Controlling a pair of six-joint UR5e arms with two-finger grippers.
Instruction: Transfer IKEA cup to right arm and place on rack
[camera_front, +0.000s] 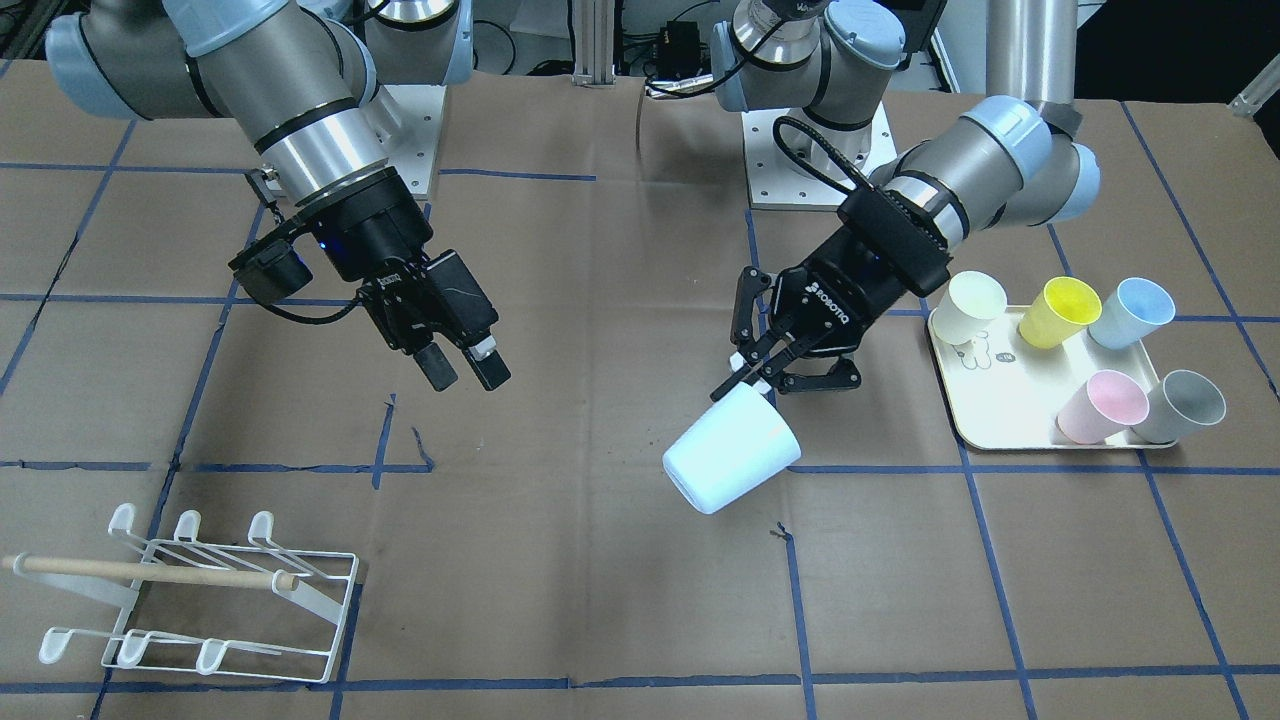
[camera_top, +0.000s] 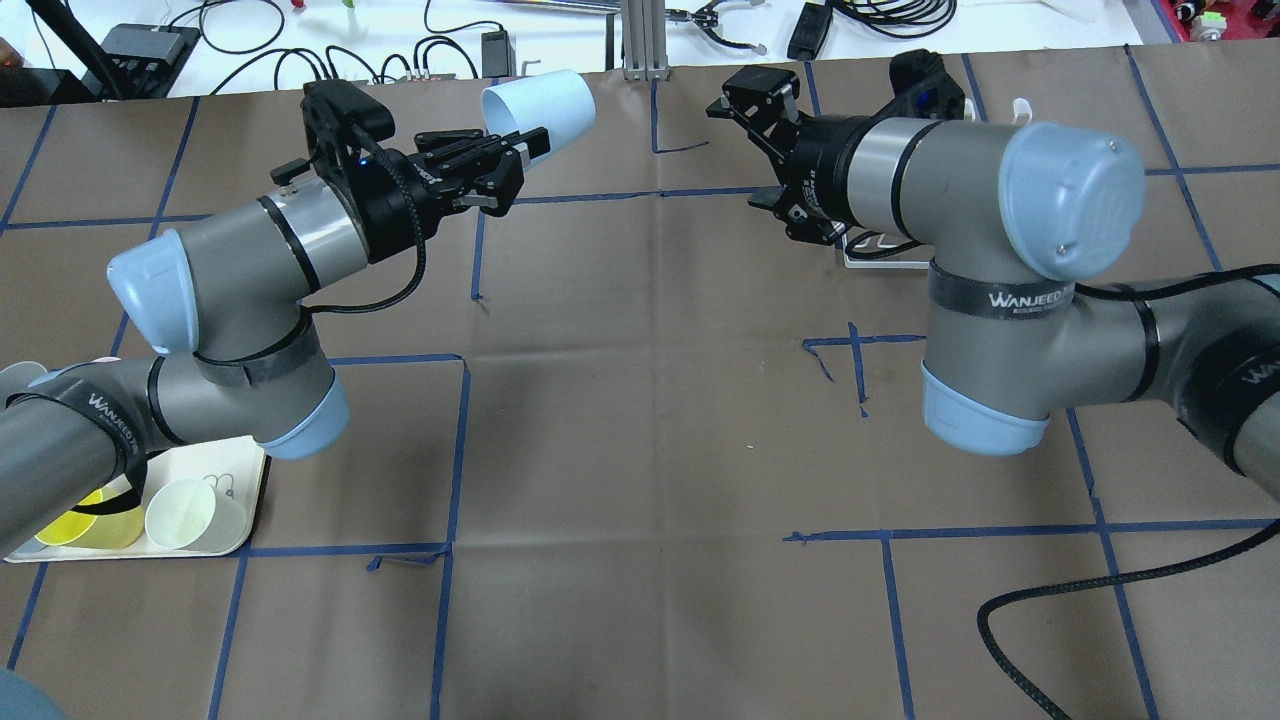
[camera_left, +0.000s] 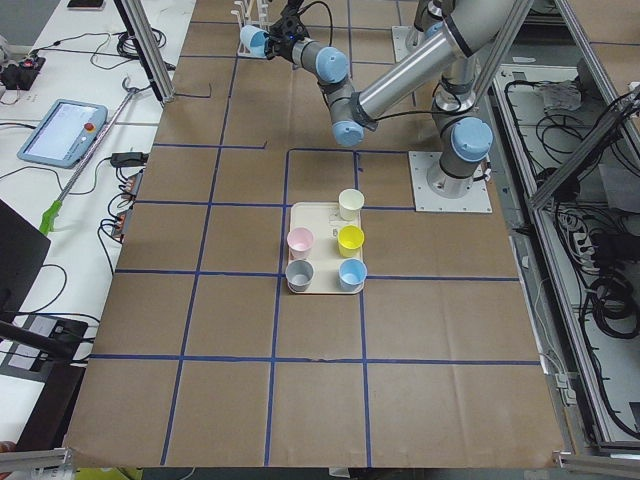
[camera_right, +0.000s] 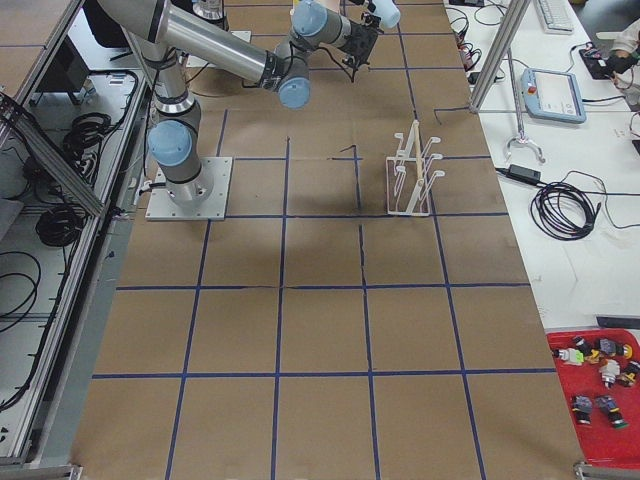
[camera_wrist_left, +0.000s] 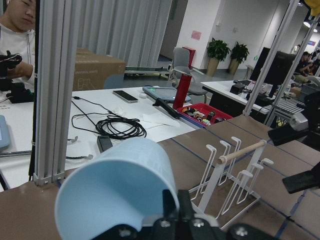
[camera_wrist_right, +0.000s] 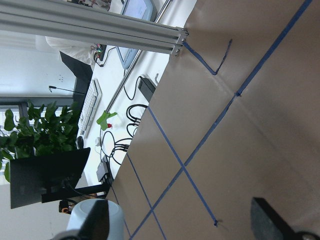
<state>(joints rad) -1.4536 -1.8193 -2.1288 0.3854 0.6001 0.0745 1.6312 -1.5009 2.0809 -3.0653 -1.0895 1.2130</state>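
A pale blue cup (camera_front: 730, 460) hangs tilted above the middle of the table, pinched at its edge by my left gripper (camera_front: 748, 378). In the overhead view the left gripper (camera_top: 522, 148) holds the cup (camera_top: 545, 100) out toward the right arm. My right gripper (camera_front: 465, 372) is open and empty, in the air a short way from the cup. In the right wrist view its fingers (camera_wrist_right: 270, 222) stand apart, with the cup (camera_wrist_right: 112, 220) at the lower left. The white wire rack (camera_front: 200, 600) with its wooden dowel stands on the table, below and beyond the right gripper. It also shows in the left wrist view (camera_wrist_left: 235, 170).
A cream tray (camera_front: 1000, 425) beside the left arm holds several cups: cream (camera_front: 975, 305), yellow (camera_front: 1060, 312), blue (camera_front: 1135, 312), pink (camera_front: 1100, 405), grey (camera_front: 1185, 405). The brown table cover is marked with blue tape lines. A black cable (camera_top: 1100, 590) lies by the right arm.
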